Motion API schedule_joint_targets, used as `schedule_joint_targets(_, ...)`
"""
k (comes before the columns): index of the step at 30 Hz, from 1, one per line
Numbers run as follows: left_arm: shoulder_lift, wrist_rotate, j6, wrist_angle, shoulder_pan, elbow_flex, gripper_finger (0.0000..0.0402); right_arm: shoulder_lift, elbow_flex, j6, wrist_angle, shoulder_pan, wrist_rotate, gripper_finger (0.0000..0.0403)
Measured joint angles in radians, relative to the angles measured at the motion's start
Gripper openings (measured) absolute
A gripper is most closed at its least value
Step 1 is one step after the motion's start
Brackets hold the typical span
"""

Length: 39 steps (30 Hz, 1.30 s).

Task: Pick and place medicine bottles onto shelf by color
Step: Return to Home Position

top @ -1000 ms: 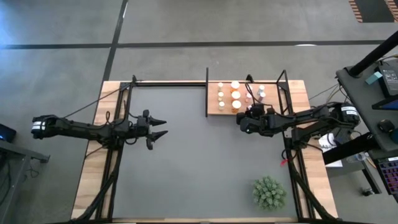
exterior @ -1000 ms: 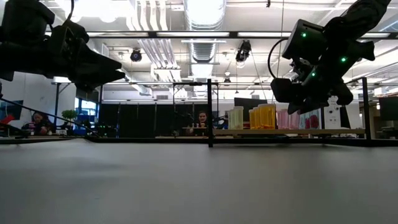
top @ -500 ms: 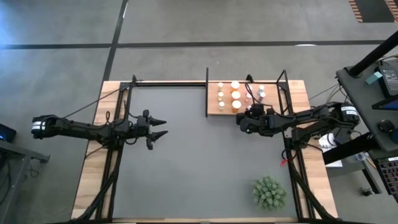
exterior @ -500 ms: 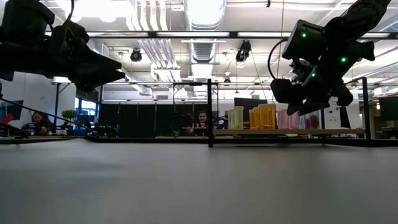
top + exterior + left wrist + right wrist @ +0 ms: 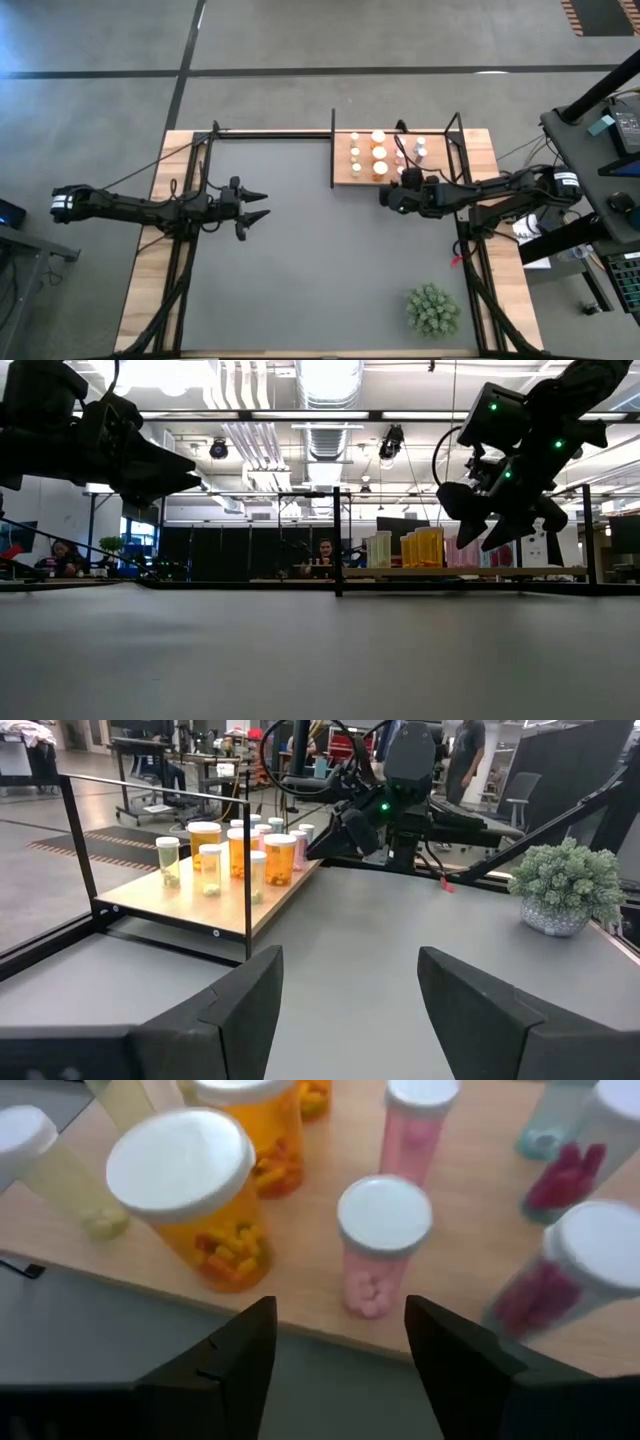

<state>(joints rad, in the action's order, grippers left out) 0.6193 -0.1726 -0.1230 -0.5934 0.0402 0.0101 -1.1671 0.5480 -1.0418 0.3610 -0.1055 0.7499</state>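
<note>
The medicine bottles (image 5: 378, 153) stand upright on the shelf (image 5: 342, 178) at the table's far side, grouped pale green, orange and pink. My right gripper (image 5: 340, 1315) hangs open at the shelf's near edge, tipped downward. A small pink bottle (image 5: 383, 1240) stands on the board just beyond its fingers, untouched. A large orange bottle (image 5: 200, 1190) stands beside it and magenta ones (image 5: 570, 1270) on the other side. My left gripper (image 5: 262, 205) is open and level over the mat's left part, holding nothing.
A green spiky plant (image 5: 432, 310) sits on the mat near the front right. Thin black frame posts (image 5: 78, 840) rise at the shelf's corners. The dark grey mat (image 5: 320, 270) between the arms is bare. People sit in the room behind (image 5: 325, 550).
My right gripper has opened at the shelf's near edge, and its wrist has turned a little. The small pink bottle stands on the board in front of it. My left arm has kept still.
</note>
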Motion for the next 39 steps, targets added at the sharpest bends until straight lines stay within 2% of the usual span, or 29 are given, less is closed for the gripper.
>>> schedule_joint_targets(9, 0.0, 0.0, 0.0, 0.0, 0.0, 0.0, 0.0217, 0.112, 0.0, -0.004, 0.083, 0.001, -0.005, 0.0213)
schedule_joint_targets(16, 0.0, 0.0, 0.0, 0.0, 0.0, 0.0, 0.0217, 0.244, 0.0, 0.025, 0.081, 0.002, -0.109, 0.0213)
schedule_joint_targets(20, 0.0, 0.0, 0.0, 0.0, 0.0, 0.0, 0.0217, 0.326, 0.012, 0.147, 0.081, 0.002, -0.181, 0.0212)
schedule_joint_targets(31, 0.002, 0.0, 0.0, 0.001, 0.0, 0.0, 0.0217, 0.517, 0.05, 0.486, 0.08, 0.003, -0.182, 0.0212)
schedule_joint_targets(39, 0.002, 0.0, 0.0, 0.001, 0.0, 0.0, 0.0217, 0.621, 0.047, 0.614, 0.078, 0.003, -0.182, 0.0212)
